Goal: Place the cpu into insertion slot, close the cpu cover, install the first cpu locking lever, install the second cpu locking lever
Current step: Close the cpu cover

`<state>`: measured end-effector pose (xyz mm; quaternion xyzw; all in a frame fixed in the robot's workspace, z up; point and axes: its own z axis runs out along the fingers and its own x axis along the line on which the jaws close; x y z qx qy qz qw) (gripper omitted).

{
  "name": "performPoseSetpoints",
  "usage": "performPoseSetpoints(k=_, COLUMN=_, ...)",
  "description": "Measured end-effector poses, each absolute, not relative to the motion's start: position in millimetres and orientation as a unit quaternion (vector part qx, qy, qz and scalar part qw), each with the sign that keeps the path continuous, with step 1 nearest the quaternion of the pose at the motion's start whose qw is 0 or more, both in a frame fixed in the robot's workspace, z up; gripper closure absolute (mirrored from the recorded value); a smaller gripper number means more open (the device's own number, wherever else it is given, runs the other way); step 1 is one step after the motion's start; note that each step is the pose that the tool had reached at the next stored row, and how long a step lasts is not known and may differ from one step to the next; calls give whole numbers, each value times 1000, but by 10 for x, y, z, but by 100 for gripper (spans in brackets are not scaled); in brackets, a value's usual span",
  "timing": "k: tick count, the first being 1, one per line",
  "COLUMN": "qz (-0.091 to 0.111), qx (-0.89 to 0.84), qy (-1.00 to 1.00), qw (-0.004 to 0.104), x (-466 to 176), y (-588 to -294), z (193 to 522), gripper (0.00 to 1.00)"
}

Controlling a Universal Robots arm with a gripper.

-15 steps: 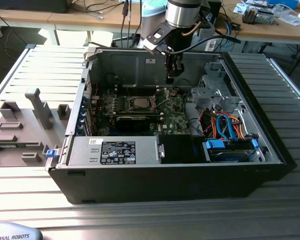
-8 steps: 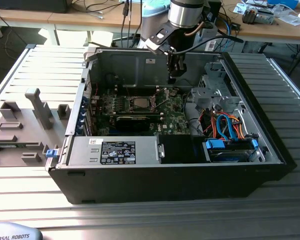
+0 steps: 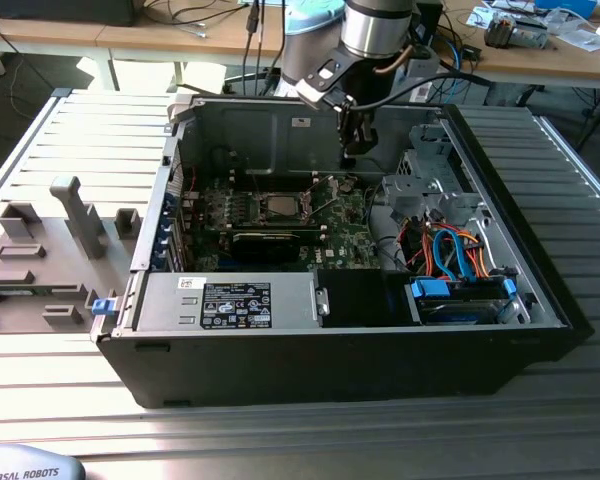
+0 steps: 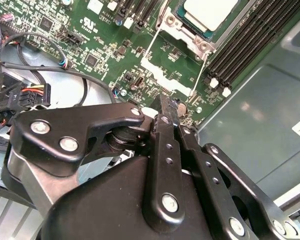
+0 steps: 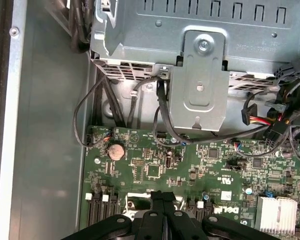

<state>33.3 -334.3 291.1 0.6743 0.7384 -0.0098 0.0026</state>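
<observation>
Black linkage bars of the gripper [image 4: 163, 102] lie closest in both wrist views; its two fingers are pressed together with nothing between them. In the second wrist view the joined tips hang just beside a coin cell [image 4: 179, 106] on the green board [image 4: 105, 45]; whether they touch the board cannot be told.

Further out, the cpu [image 4: 210, 12] sits in its socket with its dull silver top facing up. The cover [image 4: 187, 36] stands open beside it as a silver frame. Two thin wire levers [image 4: 200, 73] run alongside the socket; whether they are latched cannot be told. Memory slots [image 4: 245, 40] lie just beside the socket.

In the first wrist view a grey drive cage [image 5: 200, 75] stands beyond the board edge, with black cables [image 5: 160, 115] trailing down from it.

In the exterior view the gripper [image 3: 350, 155] hangs inside the open case [image 3: 330, 370], near its back wall and towards the exterior view's right of the cpu [image 3: 280, 205]. A black card [image 3: 270, 242] lies just in front of the socket, and a power supply [image 3: 230, 300] nearer still. The case rests on a ribbed table [image 3: 80, 400]. A grey fixture [image 3: 40, 260] sits at the exterior view's left.
</observation>
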Motion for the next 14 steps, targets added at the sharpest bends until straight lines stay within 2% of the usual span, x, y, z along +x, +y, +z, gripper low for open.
performPoseSetpoints(k=14, qz=-10, qx=674, qy=738, qw=3, x=405, y=-3343, z=2845, gripper=89)
